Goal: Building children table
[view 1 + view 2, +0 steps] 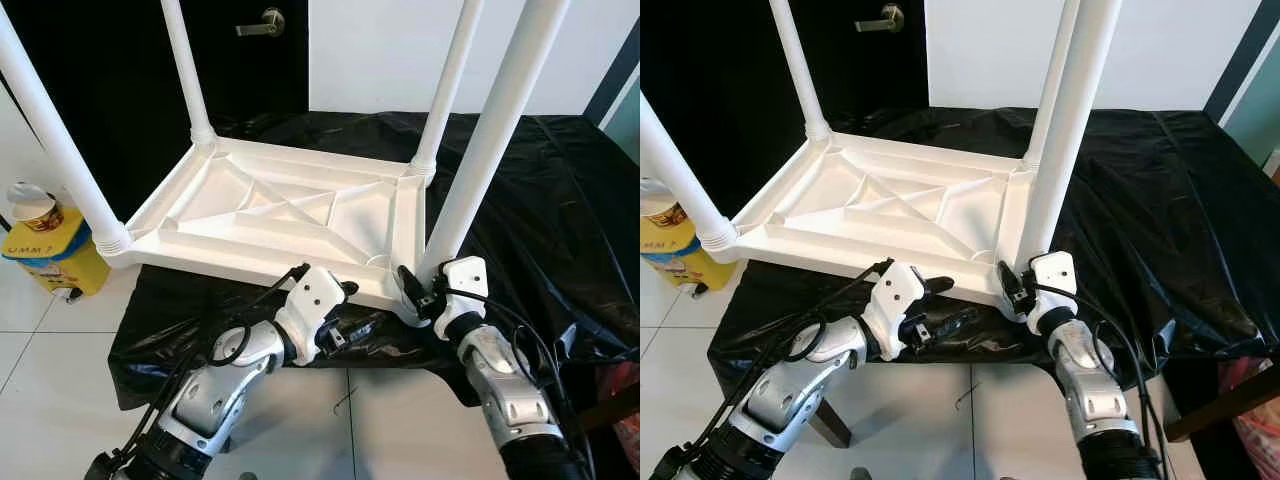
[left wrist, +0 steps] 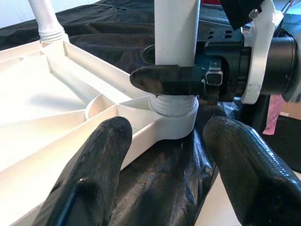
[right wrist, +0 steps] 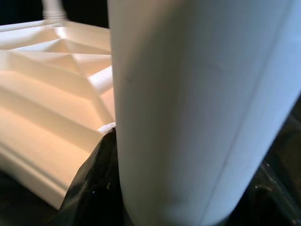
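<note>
Right gripper (image 1: 412, 290) sat low centre-right of the left eye view, clamped on the base of the near leg (image 1: 487, 150), just above where it screws into the tabletop's corner socket. In the left wrist view one black finger (image 2: 169, 80) wrapped across the front of the leg, right above the threaded collar (image 2: 173, 104). Right wrist view was mostly white tube at close range, with the tabletop's ribbed underside and another leg's base at left, probably the same leg.

Left gripper (image 1: 345, 318) was low centre, fingers apart, holding nothing, just under the tabletop's front edge and over the black sheet. Its two pads (image 2: 91, 179) framed the corner socket in its own wrist view, not touching it.

Tabletop (image 1: 290, 215) lay upside down mid-frame on a surface draped in black plastic sheet (image 1: 540, 190), ribbed underside up. Four white legs stood upright from its corners: far-left (image 1: 185, 65), far-right (image 1: 450, 80), near-left (image 1: 50, 130) angling to the upper left edge, and the clamped one.

Yellow container (image 1: 45, 250) with a paper cup (image 1: 35, 207) on top sat at the left edge on the tile floor. Dark door with a lever handle (image 1: 262, 22) at the top centre.
</note>
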`<state>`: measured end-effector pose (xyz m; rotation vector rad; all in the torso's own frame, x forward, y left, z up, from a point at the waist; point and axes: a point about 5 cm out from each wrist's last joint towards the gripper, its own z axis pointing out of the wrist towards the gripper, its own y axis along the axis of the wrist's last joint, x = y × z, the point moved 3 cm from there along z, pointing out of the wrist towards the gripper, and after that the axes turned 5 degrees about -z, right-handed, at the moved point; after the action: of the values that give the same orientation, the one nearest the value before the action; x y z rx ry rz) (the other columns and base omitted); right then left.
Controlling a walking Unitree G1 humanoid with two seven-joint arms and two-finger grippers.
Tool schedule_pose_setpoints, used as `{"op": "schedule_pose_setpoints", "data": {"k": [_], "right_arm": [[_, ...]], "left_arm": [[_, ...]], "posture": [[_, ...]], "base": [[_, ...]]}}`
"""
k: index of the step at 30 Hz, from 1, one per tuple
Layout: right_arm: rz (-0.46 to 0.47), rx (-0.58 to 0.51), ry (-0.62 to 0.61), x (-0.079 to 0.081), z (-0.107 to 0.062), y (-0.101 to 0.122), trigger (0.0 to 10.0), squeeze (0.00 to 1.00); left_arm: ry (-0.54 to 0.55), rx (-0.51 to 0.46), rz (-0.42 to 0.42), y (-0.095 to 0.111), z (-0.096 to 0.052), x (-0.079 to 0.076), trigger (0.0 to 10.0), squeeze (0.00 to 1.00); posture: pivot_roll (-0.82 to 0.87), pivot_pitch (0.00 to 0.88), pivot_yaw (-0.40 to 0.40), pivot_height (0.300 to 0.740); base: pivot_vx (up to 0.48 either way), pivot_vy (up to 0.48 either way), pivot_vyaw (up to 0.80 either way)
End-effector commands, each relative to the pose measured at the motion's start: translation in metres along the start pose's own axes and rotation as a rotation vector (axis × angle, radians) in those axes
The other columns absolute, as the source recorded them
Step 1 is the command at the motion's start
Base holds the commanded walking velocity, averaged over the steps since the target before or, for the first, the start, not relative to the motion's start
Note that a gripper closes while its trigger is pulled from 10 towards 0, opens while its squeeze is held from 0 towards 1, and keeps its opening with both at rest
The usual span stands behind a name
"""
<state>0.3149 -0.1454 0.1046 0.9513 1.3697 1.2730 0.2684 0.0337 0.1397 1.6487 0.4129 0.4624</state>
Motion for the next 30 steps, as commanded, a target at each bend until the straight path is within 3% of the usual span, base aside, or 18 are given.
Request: {"op": "schedule_pose_setpoints", "data": {"k": [1, 8, 14, 29, 30], "right_arm": [[-0.019, 0.102, -0.076, -0.003, -0.008, -0.021, 10.0, 0.0], [-0.008, 0.122, -0.175, 0.009, -0.008, -0.02, 10.0, 0.0], [0.003, 0.121, -0.182, 0.017, -0.005, -0.018, 10.0, 0.0], [-0.034, 0.104, -0.163, 0.008, -0.005, -0.016, 10.0, 0.0], [-0.042, 0.1, -0.152, 0.004, -0.004, -0.016, 10.0, 0.92]], "left_arm": [[-0.031, 0.005, 0.017, 0.0, 0.001, -0.001, 10.0, 0.0], [-0.032, -0.001, 0.025, 0.002, 0.003, 0.002, 10.0, 0.0], [-0.032, -0.011, 0.029, 0.004, 0.006, 0.002, 10.0, 0.0], [-0.038, -0.011, 0.038, 0.003, 0.007, 0.001, 10.0, 0.0], [-0.034, -0.012, 0.04, 0.003, 0.007, 0.002, 10.0, 0.0]], "posture": [[-0.02, 0.0, -0.02, 0.74], [-0.01, 0.0, -0.025, 0.74], [-0.01, 0.0, -0.024, 0.74], [0.0, 0.0, -0.036, 0.74], [0.0, 0.0, -0.041, 0.74]], "base": [[0.0, 0.0, 0.0], [0.0, 0.0, 0.0], [0.0, 0.0, 0.0], [0.0, 0.0, 0.0], [0.0, 0.0, 0.0]]}}
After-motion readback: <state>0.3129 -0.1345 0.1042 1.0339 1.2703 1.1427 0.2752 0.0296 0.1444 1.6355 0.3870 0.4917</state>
